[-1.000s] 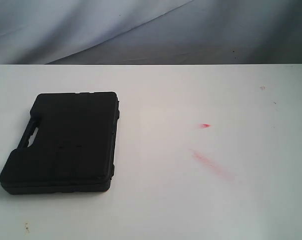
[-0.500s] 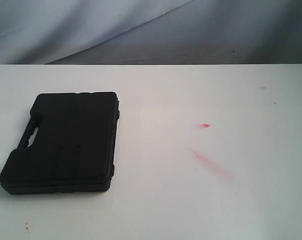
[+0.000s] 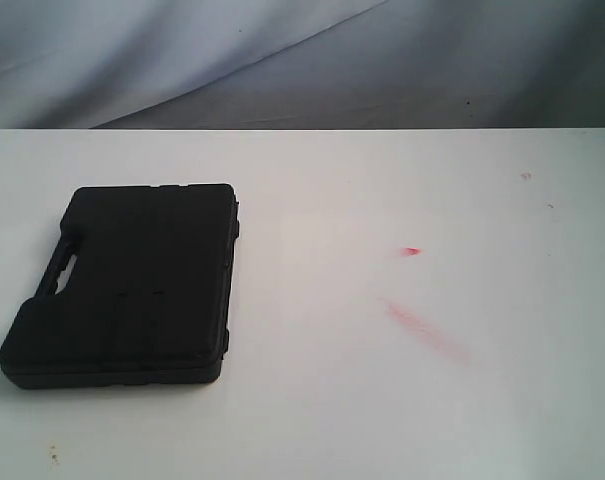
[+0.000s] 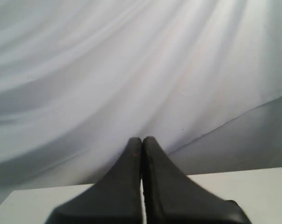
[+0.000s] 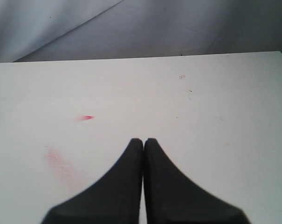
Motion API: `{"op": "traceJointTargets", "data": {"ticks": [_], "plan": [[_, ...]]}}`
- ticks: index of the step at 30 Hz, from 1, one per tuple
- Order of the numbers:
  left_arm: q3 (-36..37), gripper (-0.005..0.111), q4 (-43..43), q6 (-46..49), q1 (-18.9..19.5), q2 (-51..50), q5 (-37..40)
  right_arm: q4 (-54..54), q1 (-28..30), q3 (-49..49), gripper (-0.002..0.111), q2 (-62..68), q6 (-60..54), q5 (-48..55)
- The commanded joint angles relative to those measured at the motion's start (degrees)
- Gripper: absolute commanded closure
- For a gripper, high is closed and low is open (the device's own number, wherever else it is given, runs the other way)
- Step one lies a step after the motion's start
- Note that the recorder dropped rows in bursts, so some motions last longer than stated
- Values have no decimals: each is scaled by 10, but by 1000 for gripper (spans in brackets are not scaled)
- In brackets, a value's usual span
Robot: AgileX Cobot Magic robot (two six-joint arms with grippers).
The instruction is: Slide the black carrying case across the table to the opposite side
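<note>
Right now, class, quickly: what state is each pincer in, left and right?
Left pincer: closed, holding nothing.
Right pincer: closed, holding nothing.

White table (image 3: 332, 410) bears a black case (image 3: 132, 285) lying flat

The case (image 3: 127, 285) lies flat on the table (image 3: 402, 400), at its left side
</note>
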State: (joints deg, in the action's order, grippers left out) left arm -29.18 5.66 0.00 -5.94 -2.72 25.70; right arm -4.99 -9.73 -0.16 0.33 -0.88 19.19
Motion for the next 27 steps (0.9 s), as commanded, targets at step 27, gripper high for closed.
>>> {"op": "traceJointTargets", "data": {"ticks": [27], "plan": [[292,107,-94,5,-3,27,-196,-2,2,2,108,-3,1,-1]]}}
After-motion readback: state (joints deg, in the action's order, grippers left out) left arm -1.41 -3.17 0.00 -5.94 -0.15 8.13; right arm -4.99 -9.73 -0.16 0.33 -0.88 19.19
